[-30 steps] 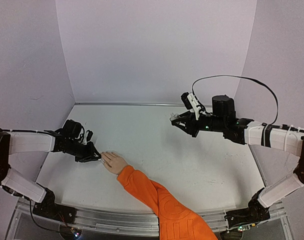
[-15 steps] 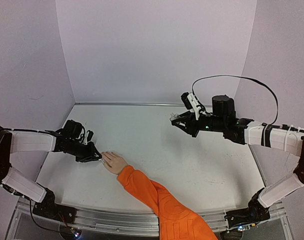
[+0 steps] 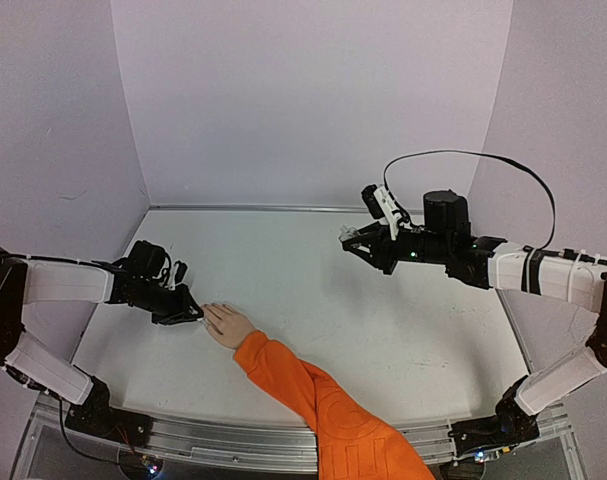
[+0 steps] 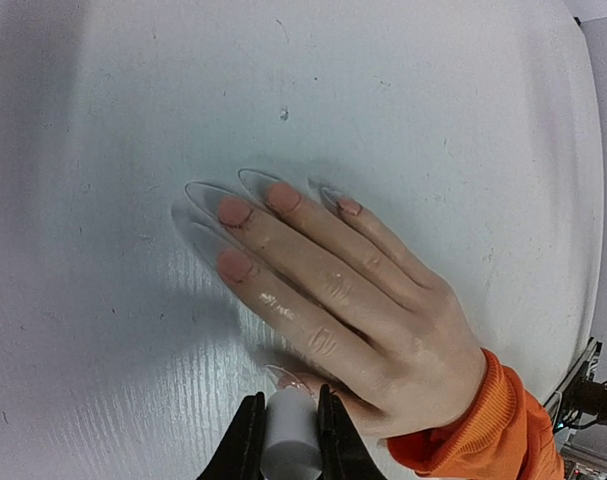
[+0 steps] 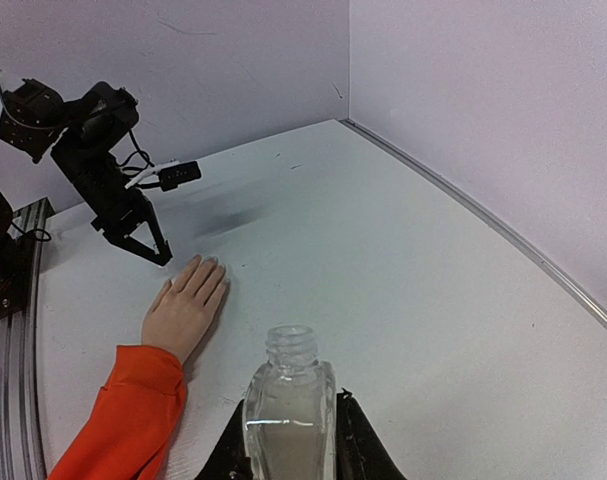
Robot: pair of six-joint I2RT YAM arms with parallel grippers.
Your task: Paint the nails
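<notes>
A pale hand (image 4: pixel 363 300) ending an orange sleeve (image 3: pixel 313 400) lies flat on the table, fingers spread. Its nails (image 4: pixel 245 188) are long clear tips over pinkish fingertips. My left gripper (image 4: pixel 288 420) is shut on a white cylindrical brush cap (image 4: pixel 288 445), right over the thumb's nail (image 4: pixel 283 377). In the top view the left gripper (image 3: pixel 188 313) is at the fingertips of the hand (image 3: pixel 228 325). My right gripper (image 5: pixel 291 420) is shut on an open clear glass bottle (image 5: pixel 288 400) with a little liquid. It holds the bottle above the table's middle right (image 3: pixel 351 240), far from the hand (image 5: pixel 186 305).
The white table (image 3: pixel 383 330) is walled at the back and on both sides. The orange sleeve crosses the near edge between the arm bases. A black cable (image 3: pixel 483 158) loops over the right arm. The left arm (image 5: pixel 103 170) shows in the right wrist view.
</notes>
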